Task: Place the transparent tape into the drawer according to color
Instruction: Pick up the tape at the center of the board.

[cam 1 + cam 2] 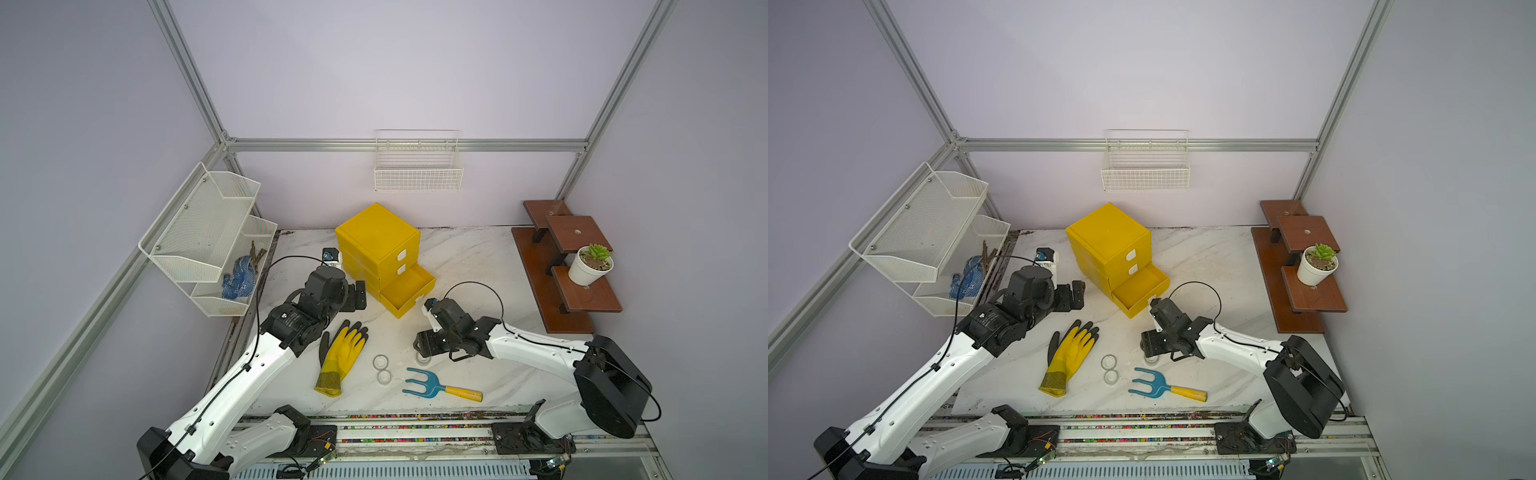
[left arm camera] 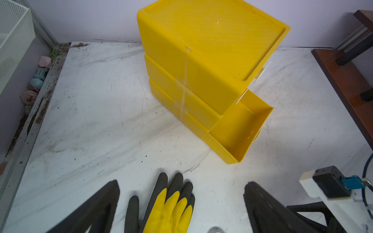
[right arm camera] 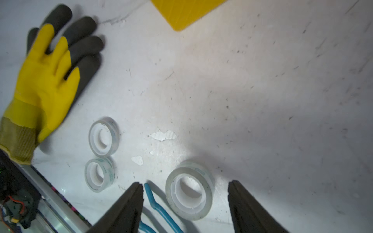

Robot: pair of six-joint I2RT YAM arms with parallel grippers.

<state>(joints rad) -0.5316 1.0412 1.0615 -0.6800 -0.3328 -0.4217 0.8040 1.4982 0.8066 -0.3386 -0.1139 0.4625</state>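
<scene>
Yellow glove [image 1: 338,357] with dark grey fingertips lies flat on the white marbled tabletop [image 1: 469,257], cuff toward the front edge, fingers toward the back wall. Blue hand fork [image 1: 426,383] with a yellow handle lies right of the glove near its cuff, tines toward the glove. Well right of the glove: brown stepped wooden stand [image 1: 534,282], with a white pot of green succulent [image 1: 590,266] on a step. Left of the glove, off the table: white mesh rack [image 1: 199,232] holding blue dotted fabric [image 1: 237,278]. Beyond the glove, on the back wall: white wire basket [image 1: 418,172].
</scene>
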